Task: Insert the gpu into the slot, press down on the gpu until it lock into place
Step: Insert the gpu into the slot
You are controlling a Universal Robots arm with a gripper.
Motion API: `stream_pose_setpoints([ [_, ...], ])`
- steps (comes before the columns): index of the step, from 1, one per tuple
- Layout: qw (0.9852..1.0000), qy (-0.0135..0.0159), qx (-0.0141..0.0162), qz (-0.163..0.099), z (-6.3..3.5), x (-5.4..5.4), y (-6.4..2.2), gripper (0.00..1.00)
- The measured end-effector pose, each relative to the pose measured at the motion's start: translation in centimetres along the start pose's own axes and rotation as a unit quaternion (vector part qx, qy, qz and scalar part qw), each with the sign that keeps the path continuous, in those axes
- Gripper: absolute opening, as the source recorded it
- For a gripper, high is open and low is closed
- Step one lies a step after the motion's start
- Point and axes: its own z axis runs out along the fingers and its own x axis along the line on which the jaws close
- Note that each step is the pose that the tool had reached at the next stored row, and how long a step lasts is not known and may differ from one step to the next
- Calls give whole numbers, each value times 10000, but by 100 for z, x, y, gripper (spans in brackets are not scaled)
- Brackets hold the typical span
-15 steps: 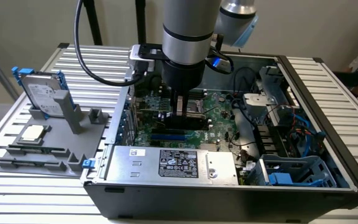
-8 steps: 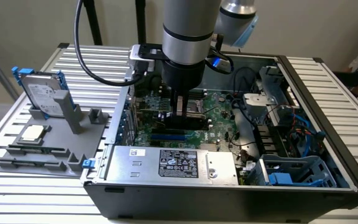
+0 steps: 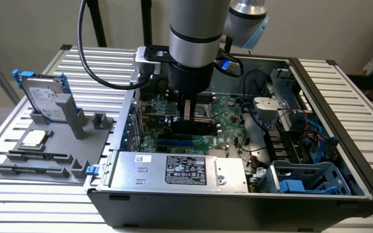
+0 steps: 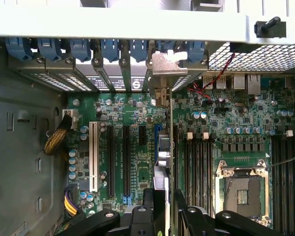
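Within the open computer case (image 3: 238,208), bounded by the power-supply box (image 3: 180,170) and the rear row of slot covers (image 4: 88,73), the gpu (image 4: 163,147) is held on edge over the motherboard (image 4: 137,113), clamped between the fingers (image 4: 148,209) of the gripper (image 3: 186,119), with bare black slots (image 4: 118,157) left open beside it.

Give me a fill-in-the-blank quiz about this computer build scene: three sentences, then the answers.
1. The gripper is shut on the black ____, which it holds on edge over the motherboard.
2. The motherboard's colour is ____.
3. The hard drive with blue clips stands ____ the computer case, on the exterior view's left.
Missing words: graphics card; green; outside.
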Motion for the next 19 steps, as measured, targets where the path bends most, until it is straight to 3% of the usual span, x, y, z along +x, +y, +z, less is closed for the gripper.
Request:
stream_pose_setpoints([
  [19, 10000, 0, 0, 0, 0, 0, 0, 27],
])
